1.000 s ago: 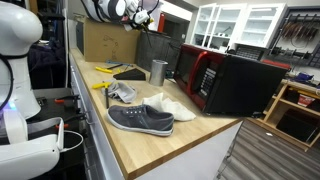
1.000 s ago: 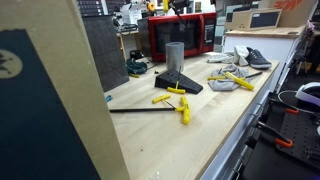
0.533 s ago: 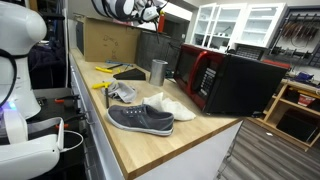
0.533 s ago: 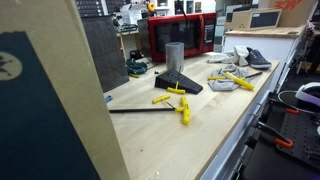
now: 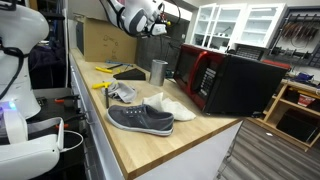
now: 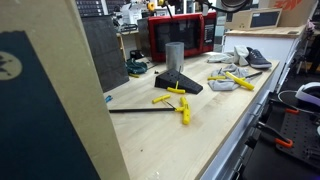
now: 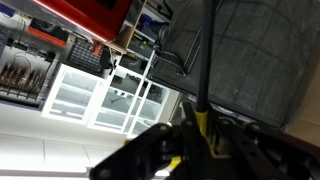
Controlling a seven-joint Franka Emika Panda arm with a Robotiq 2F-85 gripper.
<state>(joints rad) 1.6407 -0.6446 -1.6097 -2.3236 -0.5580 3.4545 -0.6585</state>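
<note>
High in the upper middle of the frame, the arm's black gripper (image 5: 155, 20) hangs well above the far end of the light wooden benchtop (image 5: 190, 140). In the wrist view the hand is pinched narrow on a thin black metal rod (image 7: 206, 60), the fingers meeting right at a yellow band (image 7: 201, 122) on it. Look at the axis: the rod runs straight from the fingertips to the top edge of that view, across the hand rather than in line with it. Down on the bench, well apart from it, sit a grey canvas shoe (image 5: 140, 119), a dull metal cylinder (image 5: 158, 71) and a red-and-black microwave (image 5: 215, 82). Loose yellow-handled tools (image 6: 180, 98) lie there too, in an exterior view.
</note>
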